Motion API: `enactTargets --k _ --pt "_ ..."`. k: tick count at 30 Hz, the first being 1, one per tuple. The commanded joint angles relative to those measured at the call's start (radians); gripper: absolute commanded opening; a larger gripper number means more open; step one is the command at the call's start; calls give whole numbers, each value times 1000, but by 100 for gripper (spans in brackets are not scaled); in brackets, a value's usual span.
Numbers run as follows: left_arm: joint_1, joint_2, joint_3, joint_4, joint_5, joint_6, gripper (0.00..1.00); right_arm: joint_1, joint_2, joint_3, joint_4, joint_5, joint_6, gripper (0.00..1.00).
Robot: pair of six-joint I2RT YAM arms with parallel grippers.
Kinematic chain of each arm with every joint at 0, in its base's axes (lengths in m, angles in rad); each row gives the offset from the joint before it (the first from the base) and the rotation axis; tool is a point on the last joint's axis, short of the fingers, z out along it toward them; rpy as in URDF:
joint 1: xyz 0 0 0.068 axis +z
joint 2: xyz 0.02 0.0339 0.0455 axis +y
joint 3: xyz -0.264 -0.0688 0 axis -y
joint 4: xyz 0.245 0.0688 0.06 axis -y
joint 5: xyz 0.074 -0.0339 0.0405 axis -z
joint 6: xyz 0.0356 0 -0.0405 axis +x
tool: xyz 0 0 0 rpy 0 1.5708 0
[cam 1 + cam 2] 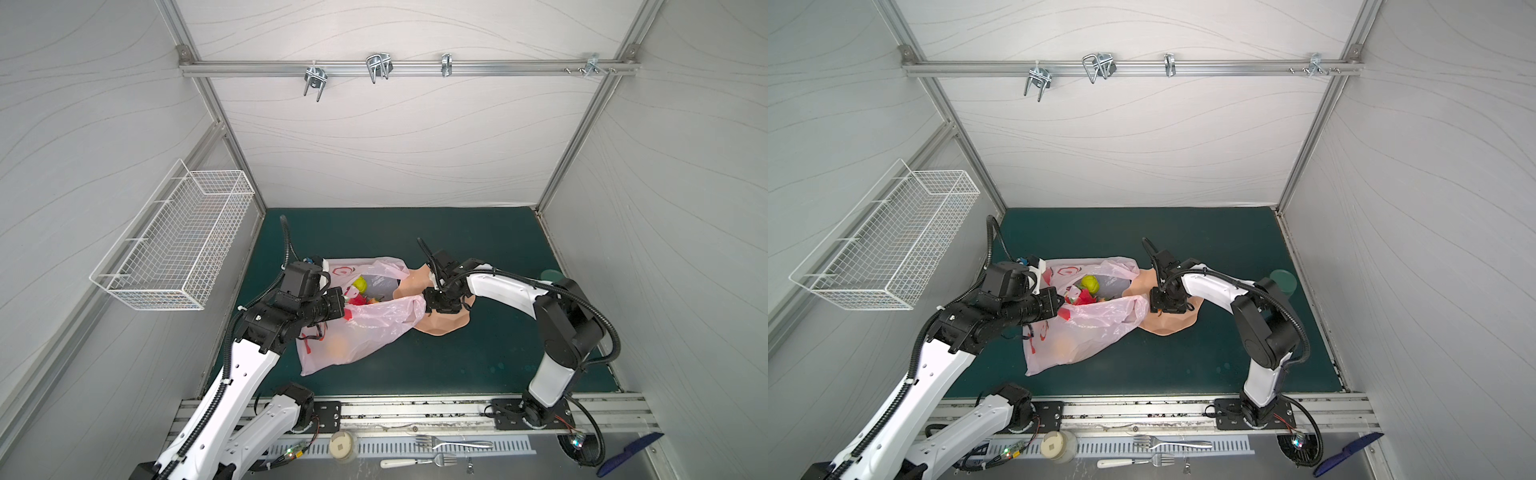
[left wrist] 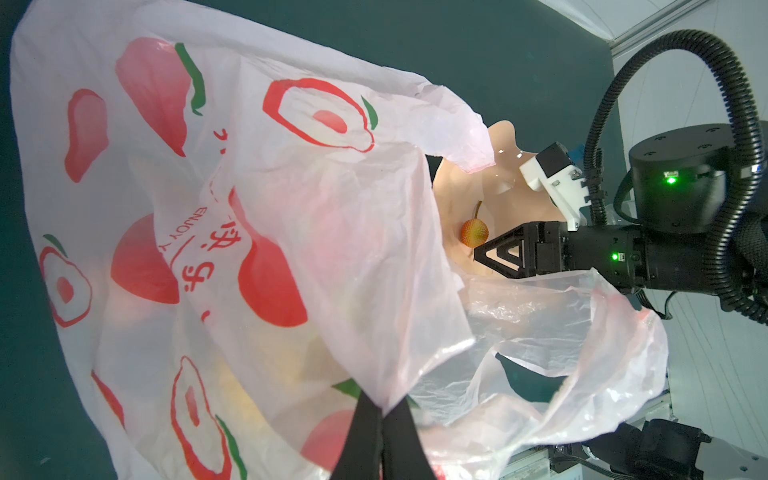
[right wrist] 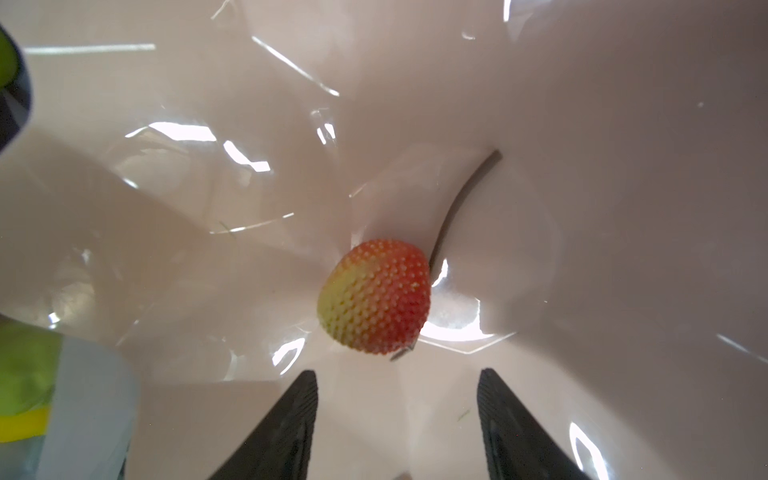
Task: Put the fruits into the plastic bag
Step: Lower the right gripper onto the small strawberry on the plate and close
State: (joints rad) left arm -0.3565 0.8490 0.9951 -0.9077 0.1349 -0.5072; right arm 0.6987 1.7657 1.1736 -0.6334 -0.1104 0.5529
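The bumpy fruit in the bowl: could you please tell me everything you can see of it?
The fruit is small, round and covered in fine bumps, red shading to yellow-green on one side, and looks like plastic. A thin, dark, curved stem runs from it along the bowl's surface. It lies on the inside of the glossy peach bowl, touching only that. The right claw stands open just short of it, jaws apart, not touching it.
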Motion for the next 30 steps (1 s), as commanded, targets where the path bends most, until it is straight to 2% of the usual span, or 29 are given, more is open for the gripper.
enactTargets --k 1,13,24,30 --pt "-1 -2 15 24 0 -8 0 5 22 29 13 26 7 62" --pt "-1 4 14 27 1 -12 0 -5 96 60 45 25 17 59" --pt "-1 7 5 33 5 -11 0 -13 115 70 54 40 13 49" --pt "-2 16 6 39 12 -11 0 -18 120 73 48 38 3 40"
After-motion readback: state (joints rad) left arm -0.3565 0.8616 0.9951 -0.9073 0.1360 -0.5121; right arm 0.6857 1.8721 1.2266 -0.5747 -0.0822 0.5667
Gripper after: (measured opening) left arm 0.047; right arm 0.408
